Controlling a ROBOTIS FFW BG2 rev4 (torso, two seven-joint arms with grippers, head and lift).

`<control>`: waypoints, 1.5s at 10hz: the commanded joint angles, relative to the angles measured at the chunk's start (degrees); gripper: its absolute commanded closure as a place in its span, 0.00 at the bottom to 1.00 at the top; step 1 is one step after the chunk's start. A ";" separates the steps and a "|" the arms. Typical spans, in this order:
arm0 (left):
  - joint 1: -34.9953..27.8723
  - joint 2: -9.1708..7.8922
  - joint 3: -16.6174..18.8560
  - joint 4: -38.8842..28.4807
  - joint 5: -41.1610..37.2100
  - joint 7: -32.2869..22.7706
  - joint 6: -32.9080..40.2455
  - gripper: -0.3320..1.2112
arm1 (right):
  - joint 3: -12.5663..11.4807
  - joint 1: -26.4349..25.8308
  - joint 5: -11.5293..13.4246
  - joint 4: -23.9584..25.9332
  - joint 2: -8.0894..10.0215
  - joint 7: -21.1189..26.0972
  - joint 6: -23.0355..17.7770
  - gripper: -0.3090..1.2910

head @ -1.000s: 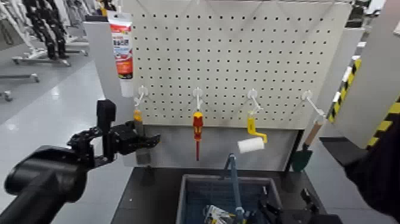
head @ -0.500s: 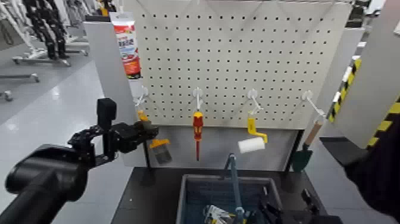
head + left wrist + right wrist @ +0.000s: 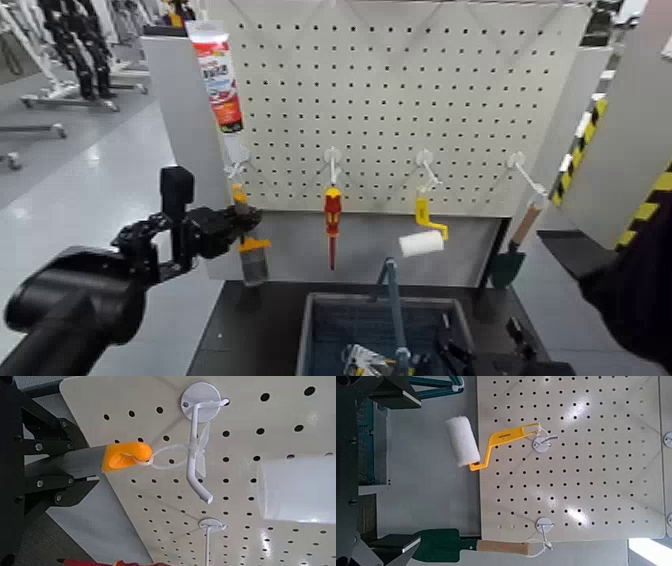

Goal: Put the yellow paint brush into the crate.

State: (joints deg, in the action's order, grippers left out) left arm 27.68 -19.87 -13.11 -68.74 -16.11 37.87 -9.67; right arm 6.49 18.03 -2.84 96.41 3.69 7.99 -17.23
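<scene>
The yellow paint brush [image 3: 247,240] hangs at the left of the pegboard, with an orange tip, a yellow collar and grey bristles pointing down. My left gripper [image 3: 232,222] is shut on its handle. In the left wrist view the orange tip [image 3: 127,455] sits just beside the white hook [image 3: 198,447], and its thin loop still lies around the hook. The grey-blue crate [image 3: 312,318] stands on the dark table below, right of the brush. My right gripper [image 3: 415,469] is open and empty, low over the crate and facing the pegboard.
A red-and-yellow screwdriver [image 3: 331,215], a yellow-handled white paint roller [image 3: 424,238] and a green trowel [image 3: 508,262] hang on other hooks. A red-and-white tube [image 3: 220,75] hangs above the brush. The crate holds some items and an upright blue-grey handle [image 3: 392,300].
The brush swung out to the right at my open left gripper, then came back nearly upright. The tube above it tilted to the right. The right arm has not moved.
</scene>
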 commanded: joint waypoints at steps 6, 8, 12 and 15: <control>-9.93 1.58 6.34 -17.39 0.03 -1.75 -6.15 0.96 | 0.01 0.07 -0.06 0.00 -0.09 0.00 0.18 0.27; -13.53 2.64 9.33 -24.51 0.20 -2.63 -8.44 0.96 | -0.08 0.07 -0.06 0.00 -0.18 0.00 0.18 0.27; -18.10 4.05 11.79 -36.55 -1.73 -6.41 -15.73 0.96 | -0.17 0.25 -0.14 -0.09 -0.26 0.00 -0.09 0.27; -18.63 3.78 8.01 -35.41 -15.27 -9.66 -14.41 0.96 | 0.10 -0.01 -0.58 -0.79 -0.09 0.00 -0.61 0.27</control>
State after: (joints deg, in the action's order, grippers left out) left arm 9.24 -16.05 -4.34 -104.49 -29.20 28.30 -24.31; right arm 6.54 18.05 -3.28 95.79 3.54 7.99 -17.82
